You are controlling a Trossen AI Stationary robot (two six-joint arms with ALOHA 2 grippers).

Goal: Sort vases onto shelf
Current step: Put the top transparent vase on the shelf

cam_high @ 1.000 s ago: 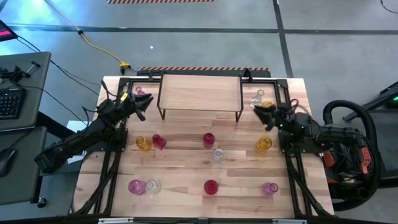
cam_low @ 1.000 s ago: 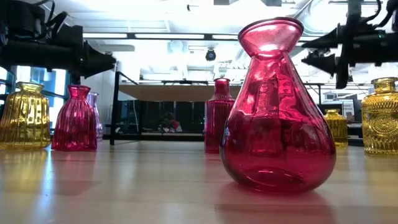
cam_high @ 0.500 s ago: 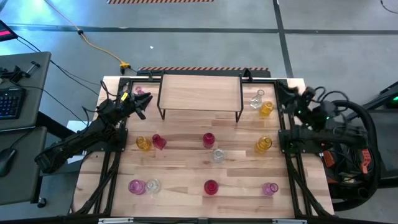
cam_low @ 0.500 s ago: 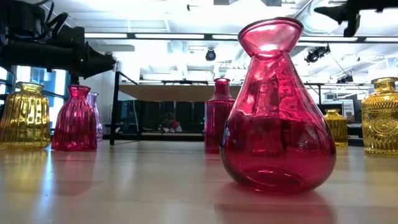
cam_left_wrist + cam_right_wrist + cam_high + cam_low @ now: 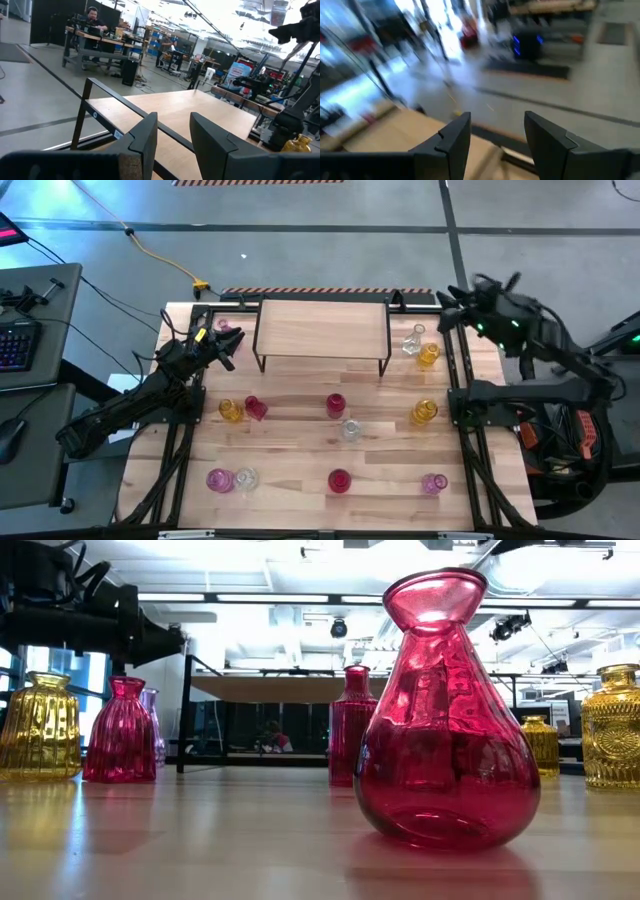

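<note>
Top-down and bench-level views of twelve vases on the bench, none on the shelf, which stands bare at the middle of the far edge. Count by colour: three pink, three red, three amber, three clear. Far left corner: one pink vase, beside the shelf's left legs. Far right corner: a clear vase and an amber vase, just beside each other. Middle band, left to right: amber touching red, a second red, clear, amber. Near edge: a pink vase touching a clear one, a red vase and a pink vase. Open lanes lie between the middle band and the near row, and between the shelf front and the middle band. The left gripper hangs over the far left corner near the pink vase, jaws moderately apart and holding nothing. The right gripper is raised over the far right corner, jaws likewise apart and empty.
</note>
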